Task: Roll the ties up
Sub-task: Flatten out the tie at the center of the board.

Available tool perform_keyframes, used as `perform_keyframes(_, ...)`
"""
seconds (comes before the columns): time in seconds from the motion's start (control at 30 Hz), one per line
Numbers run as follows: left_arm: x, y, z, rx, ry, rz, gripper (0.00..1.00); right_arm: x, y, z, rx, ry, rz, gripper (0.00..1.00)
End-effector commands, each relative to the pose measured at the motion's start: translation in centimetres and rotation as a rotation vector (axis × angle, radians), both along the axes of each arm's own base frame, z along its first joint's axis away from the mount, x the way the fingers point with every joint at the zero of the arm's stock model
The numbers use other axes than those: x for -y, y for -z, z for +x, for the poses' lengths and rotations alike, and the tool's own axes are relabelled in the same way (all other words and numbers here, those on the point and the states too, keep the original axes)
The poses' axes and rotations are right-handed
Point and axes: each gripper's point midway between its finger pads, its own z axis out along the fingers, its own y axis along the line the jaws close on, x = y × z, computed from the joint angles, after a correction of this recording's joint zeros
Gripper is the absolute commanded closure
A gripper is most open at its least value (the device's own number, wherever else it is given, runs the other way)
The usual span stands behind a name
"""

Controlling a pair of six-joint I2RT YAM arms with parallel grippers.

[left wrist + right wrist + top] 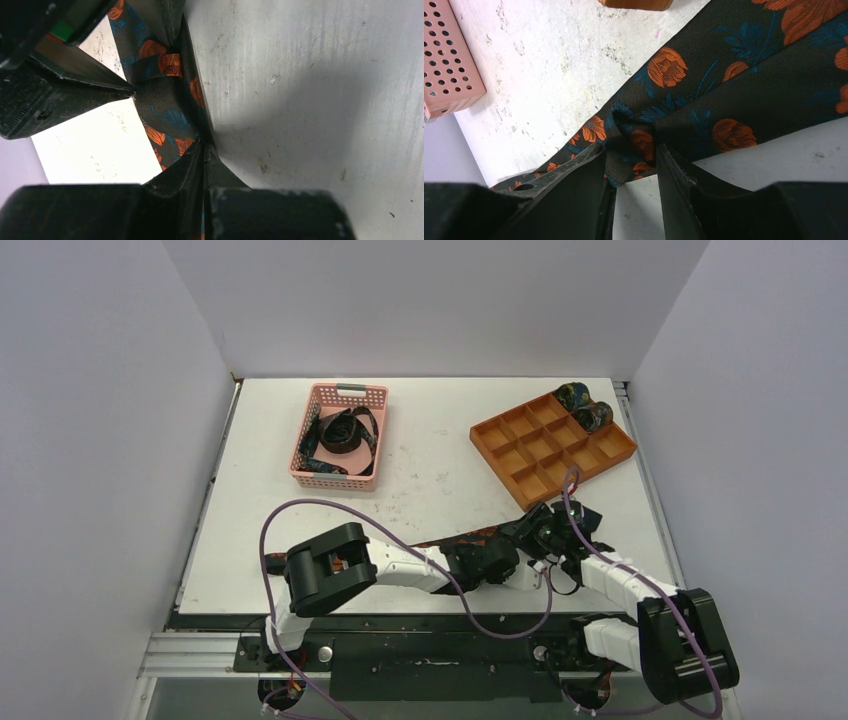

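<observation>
Left end effector point(204, 150) was shut tight on the dark tie point(167, 107), pinching the cloth right at its tips. Right end effector point(631, 155) had its fingers a little way apart, with a bunched fold of the same tie lying loose between them. The two met at the front right part of the tabletop point(440, 450), just in front of the orange tray point(545, 468). The tie lay there as a long strip with orange flowers and blue leaves. It was not a roll yet.

To do this step well, I think one end effector should hold the end of the tie firm while the other turns the cloth over itself. The turns should be small and snug. The edges should line up, or the roll would come out crooked. The cloth looked soft and smooth, so a weak hold could let it slip out and fall open.

Two rolled ties point(585, 407) sat in the far corner of the orange tray. More loose ties point(340, 435) lay in a tangle inside the pink basket point(378, 400), well away at the far left.

The tabletop was white, with small scuffs and grey marks on it. Plain white walls point(430, 300) stood on three sides, and the light was bright and even.
</observation>
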Motion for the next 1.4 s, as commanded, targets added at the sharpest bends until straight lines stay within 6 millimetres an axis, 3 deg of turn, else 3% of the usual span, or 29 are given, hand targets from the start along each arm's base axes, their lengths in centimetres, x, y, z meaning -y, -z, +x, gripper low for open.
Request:
perform_keyframes(0.0,0.4,-0.1,0.2,-0.023,-0.013,-0.029,1.00,1.5,-1.1,0.9,0.046,0.036,-0.047,0.58)
perform_keyframes(0.27,0.1,0.2,0.1,-0.034,-0.023,-0.033,1.00,2.4,-0.5,1.4,0.032,0.046,-0.084,0.70)
perform_keyframes(0.63,0.2,0.3,0.3,-0.034,-0.020,-0.035,1.00,1.5,-0.2,1.5,0.033,0.013,-0.048,0.68)
perform_keyframes(0.93,0.3,0.2,0.3,-0.035,-0.028,-0.041,1.00,1.3,-0.3,1.4,0.036,0.002,-0.048,0.95)
perform_keyframes(1.37,-0.3,-0.5,0.5,-0.028,-0.072,-0.083,1.00,3.4,-2.5,1.9,0.069,0.039,-0.116,0.95)
